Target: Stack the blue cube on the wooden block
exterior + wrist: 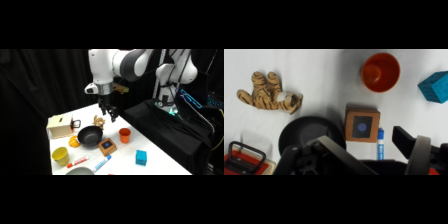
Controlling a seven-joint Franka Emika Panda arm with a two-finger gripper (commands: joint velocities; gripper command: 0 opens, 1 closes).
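Note:
The blue cube (141, 158) sits alone near the table's front right; in the wrist view the blue cube (436, 87) is at the right edge. The wooden block (107, 146), orange-brown with a dark blue mark on top, lies just in front of the black pan. The wrist view has the wooden block (362, 125) low in the middle. My gripper (108, 114) hangs open and empty above the middle of the table, over the wooden block. It is well away from the cube. One finger (413, 146) rises at the lower right of the wrist view.
A black pan (90, 136) sits mid-table, an orange cup (125, 135) to its right and a striped tiger toy (269, 95) behind it. At the left are a pale wooden box (60, 126) and a yellow cup (61, 156). A red marker (77, 162) and a blue-and-white marker (102, 163) lie along the front edge.

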